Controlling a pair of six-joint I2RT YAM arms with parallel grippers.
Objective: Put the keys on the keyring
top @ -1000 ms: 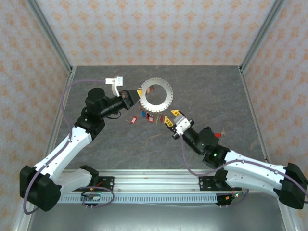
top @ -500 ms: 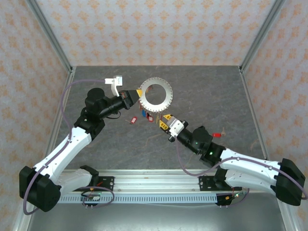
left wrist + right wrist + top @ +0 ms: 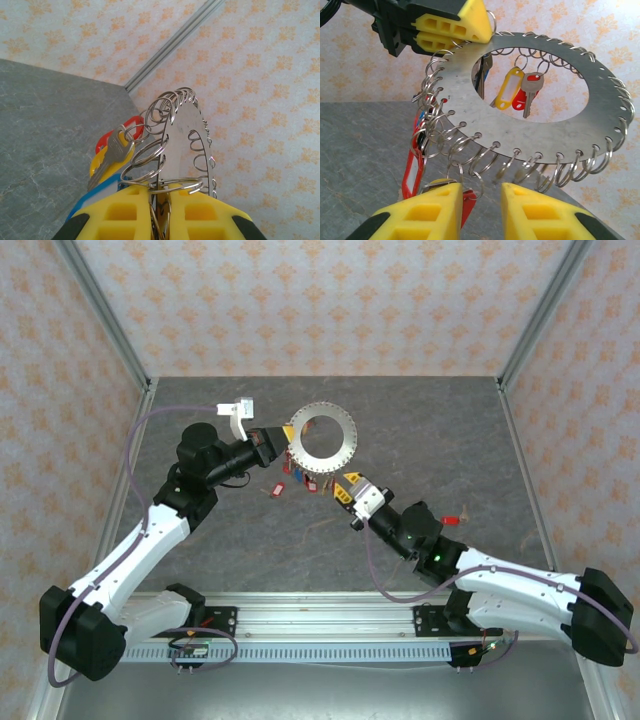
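One keyring (image 3: 545, 140), left claw (image 3: 160, 194) clenched on its rim, right claw (image 3: 481, 200) parted beneath, maybe touching a key (image 3: 439, 183).

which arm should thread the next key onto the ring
Right. The left hand is shut on the ring's rim, holding it off the table. The right hand sits just by the ring's near edge, jaws apart, with a red-tagged key at its tip.

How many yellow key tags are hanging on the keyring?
1. The yellow tag hangs from the keyring, seen through its central hole in the right wrist view. Others may be hidden behind the disc.
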